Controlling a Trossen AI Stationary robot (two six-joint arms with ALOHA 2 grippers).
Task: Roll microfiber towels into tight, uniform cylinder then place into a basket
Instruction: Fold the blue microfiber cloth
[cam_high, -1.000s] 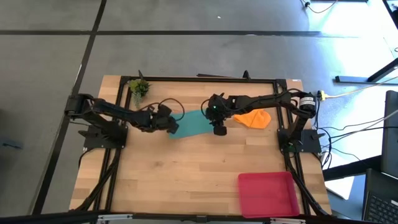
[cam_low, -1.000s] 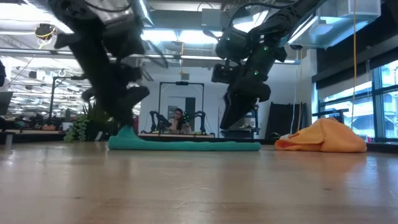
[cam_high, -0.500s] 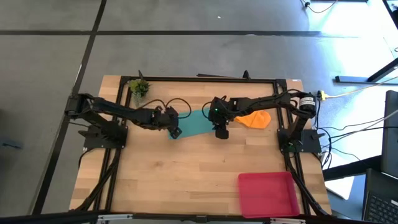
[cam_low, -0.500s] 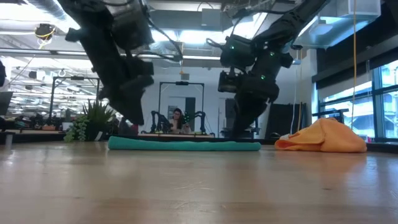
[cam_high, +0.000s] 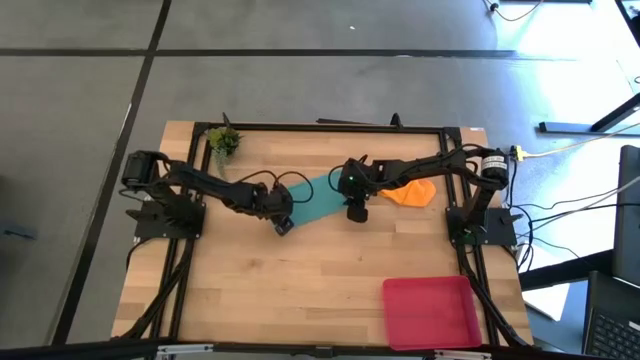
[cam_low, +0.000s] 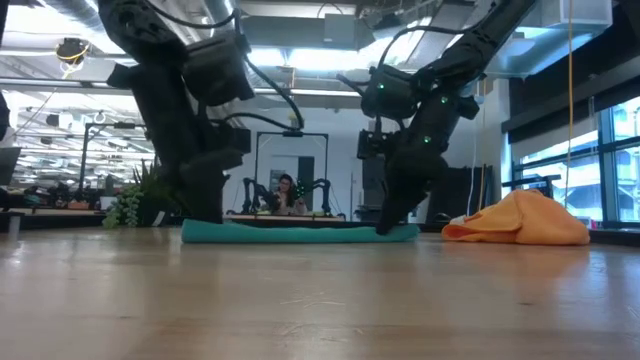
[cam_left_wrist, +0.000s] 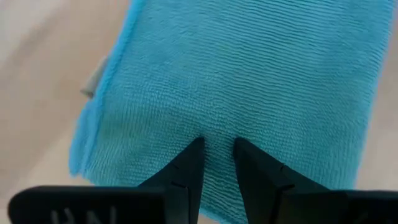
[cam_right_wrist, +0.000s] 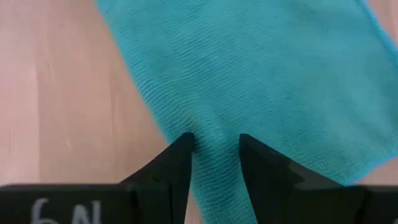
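Teal towel (cam_high: 313, 198) lay flat mid-table, spread between the two arms, not yet rolled at all. Over the last second both grippers dropped onto its near edge: the left gripper (cam_high: 283, 222) swung in from beside the towel's left end to its near-left corner, and the right gripper (cam_high: 355, 211) came down from above the right end to the near-right corner. In the low view only the right gripper had been clear of the cloth a second before; now both tips sat at cloth level.

Left wrist view: fingers (cam_left_wrist: 186, 171) slightly apart, tips pressed on the towel, nothing pinched between them. Right wrist view: fingers (cam_right_wrist: 174, 163) a bit wider apart, straddling the towel's edge, also not clamped.

Read: pre-grasp at two corners, likely the start of the first fold or roll. Edge looked thin and flat, so a pinch could miss.

Orange towel (cam_high: 410, 191) stayed bunched just right of the right arm, untouched. Basket (cam_high: 430, 311) sat near the table's front right corner, well apart, holding nothing. Task barely started.
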